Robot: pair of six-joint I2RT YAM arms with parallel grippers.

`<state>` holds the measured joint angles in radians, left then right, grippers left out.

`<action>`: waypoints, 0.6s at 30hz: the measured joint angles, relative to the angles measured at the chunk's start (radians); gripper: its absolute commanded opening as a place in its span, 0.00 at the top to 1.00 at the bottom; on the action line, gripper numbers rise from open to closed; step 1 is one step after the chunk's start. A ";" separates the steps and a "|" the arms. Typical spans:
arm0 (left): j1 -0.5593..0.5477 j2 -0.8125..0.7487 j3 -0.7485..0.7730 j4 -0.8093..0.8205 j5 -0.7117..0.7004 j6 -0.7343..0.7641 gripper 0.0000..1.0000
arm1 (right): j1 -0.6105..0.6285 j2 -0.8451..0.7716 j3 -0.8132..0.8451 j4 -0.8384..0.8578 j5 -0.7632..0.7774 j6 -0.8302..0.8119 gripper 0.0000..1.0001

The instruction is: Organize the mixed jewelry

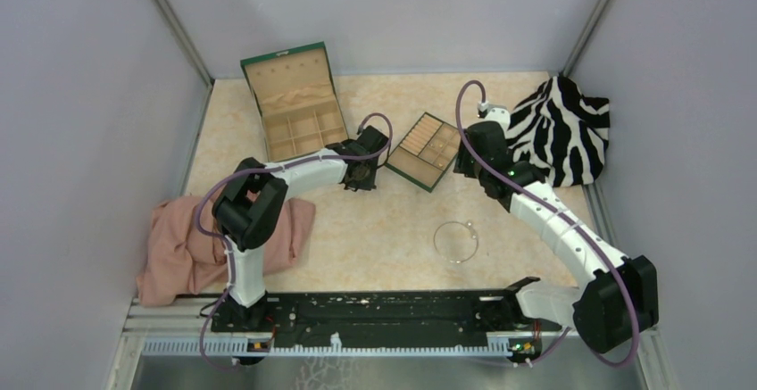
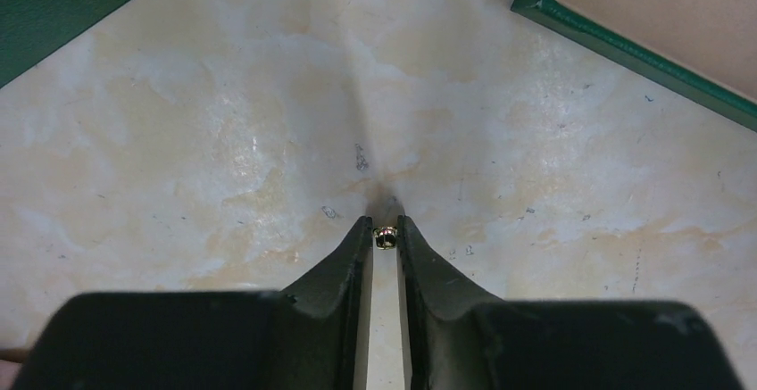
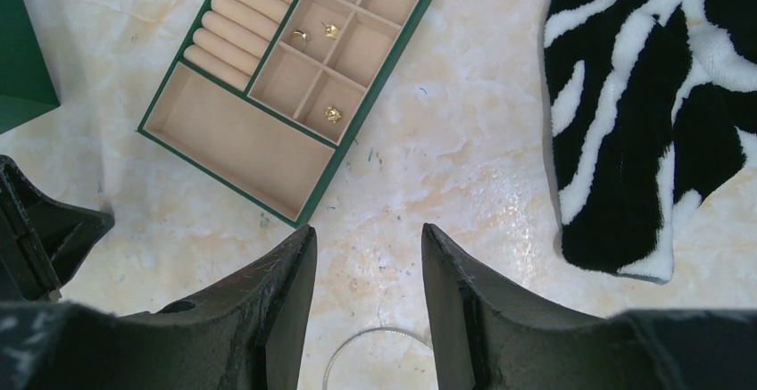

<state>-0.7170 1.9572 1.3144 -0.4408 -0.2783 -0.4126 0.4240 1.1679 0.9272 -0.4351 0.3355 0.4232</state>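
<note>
One thin silvery wire hoop (image 1: 456, 241) lies flat on the marbled table (image 1: 375, 229) nearest the arm bases, well apart from everything else. A crumpled pink cloth (image 1: 183, 252) sits at the near left.

The hoop looks very light and springy. It will probably bend or skid if it is pinched across its width, so the safer hold is on the wire itself at one point of the rim, with the fingers coming straight down.

Further out, the right gripper (image 3: 368, 252) hovers with its jaws spread and nothing between them. An arc of the hoop shows just below its fingers.

The left gripper (image 2: 386, 231) is low over bare table, pinched on a tiny gold bead (image 2: 386, 236) at the very fingertips. I cannot tell whether the bead is touching the table. It is hard, smooth and small enough to squirt out sideways, so a steady squeeze and a slow carry suit it.

Between the grippers lies the compartment tray (image 3: 228, 140), which already holds three gold pieces (image 3: 332, 114). Two appear to share one small cell and the third sits alone in a neighbouring one.

Farthest back, the green box (image 1: 295, 95) stands open at the left and a zebra-striped cloth (image 1: 562, 127) is heaped at the right.
</note>
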 measured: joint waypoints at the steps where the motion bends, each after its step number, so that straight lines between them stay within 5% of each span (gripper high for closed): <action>1: 0.000 0.000 0.000 0.000 -0.001 0.000 0.82 | 0.000 0.000 0.000 0.000 0.000 0.000 0.53; 18: -0.001 -0.001 0.033 -0.014 0.065 0.024 0.90 | 0.000 -0.001 0.000 -0.003 0.001 0.002 0.54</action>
<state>-0.7177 1.9560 1.3472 -0.4545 -0.2131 -0.3882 0.4240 1.1667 0.9272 -0.4377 0.3367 0.4255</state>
